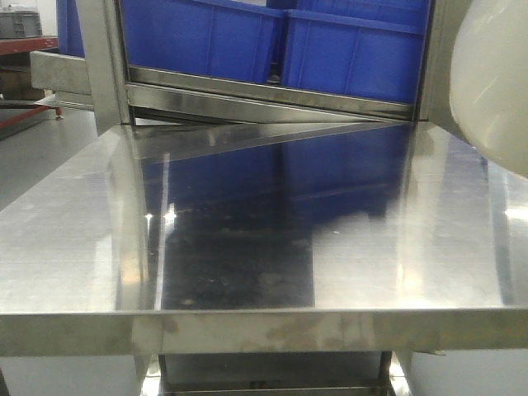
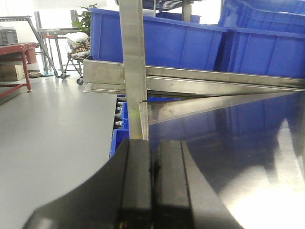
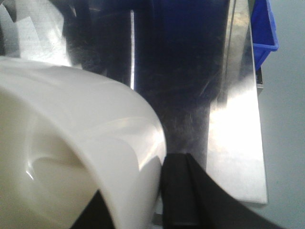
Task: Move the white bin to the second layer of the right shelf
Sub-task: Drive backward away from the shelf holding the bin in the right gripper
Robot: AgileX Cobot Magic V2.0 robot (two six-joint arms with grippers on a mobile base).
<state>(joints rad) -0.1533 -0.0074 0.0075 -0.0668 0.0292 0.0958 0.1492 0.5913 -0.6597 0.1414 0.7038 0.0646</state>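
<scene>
Gleaming cream-white (smooth, plain walls), the white bin (image 3: 71,133) is pinched at its rim by the right pincer (image 3: 138,200); left pincer (image 2: 151,191) closed, empty.

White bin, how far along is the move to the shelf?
Done: the white bin is picked up, its wall pinched by the right gripper, above the steel tabletop. In hand: carrying. Remaining: reaching the shelf layer, not in view, and setting it down.

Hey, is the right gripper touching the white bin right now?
Touching. The right wrist view shows the right gripper closed over the white bin: its dark outer finger lies flush against the bin's wall, with no gap visible.
</scene>
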